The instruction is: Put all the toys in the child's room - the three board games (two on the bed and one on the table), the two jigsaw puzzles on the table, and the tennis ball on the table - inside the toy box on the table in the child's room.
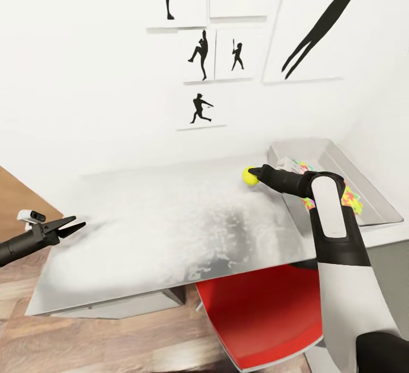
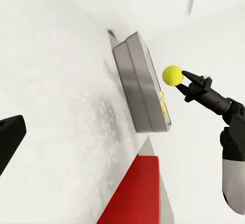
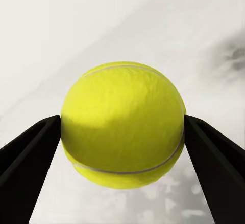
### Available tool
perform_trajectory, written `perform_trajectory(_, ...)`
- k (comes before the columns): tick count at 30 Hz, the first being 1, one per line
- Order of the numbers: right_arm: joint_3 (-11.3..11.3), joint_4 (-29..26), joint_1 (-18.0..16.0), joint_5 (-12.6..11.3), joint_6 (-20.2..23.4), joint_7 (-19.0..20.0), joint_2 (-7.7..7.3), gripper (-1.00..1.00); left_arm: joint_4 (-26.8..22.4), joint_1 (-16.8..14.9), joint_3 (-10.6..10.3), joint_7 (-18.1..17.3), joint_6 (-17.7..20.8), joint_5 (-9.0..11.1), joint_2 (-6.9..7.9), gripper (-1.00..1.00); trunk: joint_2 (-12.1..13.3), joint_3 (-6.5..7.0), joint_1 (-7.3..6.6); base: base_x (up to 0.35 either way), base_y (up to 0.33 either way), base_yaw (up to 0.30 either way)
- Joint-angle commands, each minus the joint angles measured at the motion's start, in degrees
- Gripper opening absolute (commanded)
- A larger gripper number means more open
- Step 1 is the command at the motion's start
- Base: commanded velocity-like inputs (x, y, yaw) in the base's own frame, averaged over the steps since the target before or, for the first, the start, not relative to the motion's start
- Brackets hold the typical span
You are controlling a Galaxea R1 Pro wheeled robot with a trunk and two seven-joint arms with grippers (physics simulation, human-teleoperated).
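Note:
The yellow-green tennis ball sits between the fingers of my right gripper, which is shut on it. The ball is held a little above the white table, just left of the toy box. In the left wrist view the ball and right gripper hang higher than the rim of the toy box. A mosaic jigsaw puzzle lies inside the box, partly hidden by my right arm. My left gripper stands open over the table's left end, holding nothing.
A red chair is tucked under the table's front edge, near my right arm. Black silhouette sports pictures hang on the white wall behind the table. Wood-plank floor runs past the table's left end.

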Motion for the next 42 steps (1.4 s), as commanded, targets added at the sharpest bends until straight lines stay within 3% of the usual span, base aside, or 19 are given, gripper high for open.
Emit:
perform_trajectory(1, -0.02, -0.04, -0.05, -0.62, 0.17, -0.55, 0.00, -1.00, 0.01, -0.06, -0.06, -0.21, 0.61, 0.00, 0.01, 1.00, -0.09, 0.01, 0.03, 0.000, 0.000, 0.070)
perform_trajectory(42, 0.06, -2.41, 0.48, -0.61, 0.17, -0.55, 0.01, -1.00, 0.01, -0.05, -0.12, -0.21, 0.61, 0.00, 0.01, 1.00, -0.09, 0.61, 0.03, 0.000, 0.000, 0.007)
